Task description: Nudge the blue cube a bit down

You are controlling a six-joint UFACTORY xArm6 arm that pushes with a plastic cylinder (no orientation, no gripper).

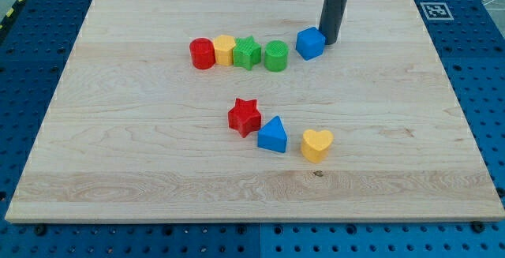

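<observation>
The blue cube (310, 43) sits on the wooden board (158, 155) toward the view's top, right of centre. My tip (329, 40) is just to the cube's right and slightly above it, touching or almost touching its upper right side. The dark rod rises from there out of the view's top.
A row left of the cube holds a red cylinder (202, 54), a yellow block (225, 50), a green star (247, 54) and a green cylinder (276, 56). Lower down are a red star (245, 117), a blue triangle (273, 135) and a yellow heart (316, 144).
</observation>
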